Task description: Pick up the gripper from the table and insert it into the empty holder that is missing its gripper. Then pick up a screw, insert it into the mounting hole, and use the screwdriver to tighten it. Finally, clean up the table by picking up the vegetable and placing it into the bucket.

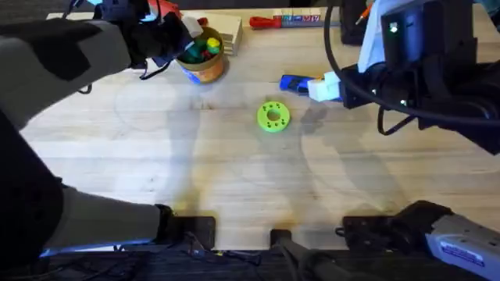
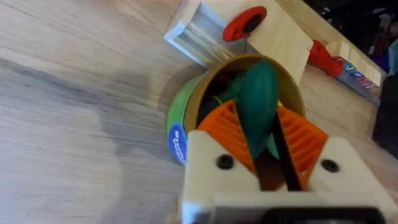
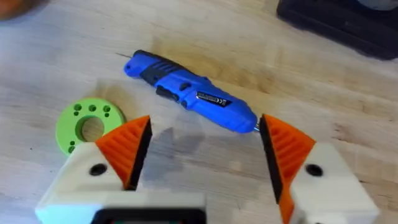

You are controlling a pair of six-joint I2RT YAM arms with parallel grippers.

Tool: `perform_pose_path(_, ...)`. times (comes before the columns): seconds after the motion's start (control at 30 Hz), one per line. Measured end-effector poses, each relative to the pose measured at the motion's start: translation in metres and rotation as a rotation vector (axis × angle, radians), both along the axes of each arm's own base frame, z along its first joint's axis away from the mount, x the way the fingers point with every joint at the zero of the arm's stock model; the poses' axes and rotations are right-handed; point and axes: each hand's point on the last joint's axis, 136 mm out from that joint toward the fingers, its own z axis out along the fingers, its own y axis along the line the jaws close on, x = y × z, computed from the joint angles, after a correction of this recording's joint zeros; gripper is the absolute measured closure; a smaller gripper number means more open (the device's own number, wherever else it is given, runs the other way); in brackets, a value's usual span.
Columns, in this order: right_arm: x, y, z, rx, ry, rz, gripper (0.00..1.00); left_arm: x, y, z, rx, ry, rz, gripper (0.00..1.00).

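Observation:
My left gripper (image 2: 260, 134) is shut on the dark green vegetable (image 2: 257, 93), which is pinched upright between its orange ribbed fingers. It hangs just above the mouth of the tan bucket (image 2: 186, 106) with a blue band. Overhead, the left gripper (image 1: 181, 43) is at the bucket (image 1: 206, 66) at the back left. My right gripper (image 3: 202, 127) is open and hovers just short of the blue screwdriver (image 3: 189, 90), which lies flat on the table (image 1: 295, 83). The loose gripper, holder and screw are out of view.
A lime-green disc with holes (image 1: 273, 116) lies mid-table, close to the right gripper (image 1: 312, 87). A wooden block (image 1: 228, 31) stands behind the bucket. A red-handled toy saw lies along the far edge. The near half of the table is bare wood.

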Motion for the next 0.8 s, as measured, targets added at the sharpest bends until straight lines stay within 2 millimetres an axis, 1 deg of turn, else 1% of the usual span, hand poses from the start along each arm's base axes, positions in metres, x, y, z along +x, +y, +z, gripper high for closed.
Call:
perform_pose_path(0.1,0.0,0.0,0.0,0.0,0.0,0.0,0.012,0.001,-0.003,0.004,-0.006,-0.014,-0.015,0.273)
perform_pose_path(0.13,0.0,0.0,0.0,0.0,0.001,0.0,0.011,0.001,-0.004,0.006,-0.005,-0.019,-0.021,0.211)
perform_pose_path(0.17,0.0,-0.001,0.003,-0.002,0.003,-0.002,0.011,0.001,-0.005,0.012,0.01,-0.036,-0.045,0.023)
perform_pose_path(0.27,-0.001,-0.007,0.016,-0.003,0.006,-0.018,0.01,-0.004,-0.006,0.025,0.041,-0.061,-0.079,0.002)
perform_pose_path(0.3,-0.007,-0.02,0.037,-0.006,0.011,-0.049,0.01,-0.013,-0.01,0.049,0.065,-0.104,-0.126,0.001)
perform_pose_path(0.4,-0.019,-0.036,0.06,-0.007,0.014,-0.079,0.01,-0.033,-0.017,0.079,0.085,-0.148,-0.186,0.002)
perform_pose_path(0.47,-0.028,-0.043,0.073,-0.005,0.009,-0.09,0.01,-0.054,-0.021,0.097,0.102,-0.164,-0.228,0.003)
perform_pose_path(0.5,-0.032,-0.045,0.079,0.0,0.0,-0.091,0.01,-0.067,-0.023,0.104,0.114,-0.158,-0.25,0.003)
perform_pose_path(0.53,-0.035,-0.046,0.085,0.006,-0.013,-0.091,0.01,-0.078,-0.025,0.109,0.124,-0.157,-0.267,0.003)
perform_pose_path(0.6,-0.041,-0.048,0.095,0.022,-0.047,-0.091,0.01,-0.11,-0.028,0.116,0.158,-0.137,-0.327,0.004)
perform_pose_path(0.73,-0.054,-0.054,0.113,0.059,-0.115,-0.094,0.01,-0.163,-0.033,0.117,0.235,-0.095,-0.441,0.003)
perform_pose_path(0.8,-0.06,-0.057,0.122,0.079,-0.151,-0.096,0.01,-0.183,-0.035,0.118,0.272,-0.09,-0.488,0.003)
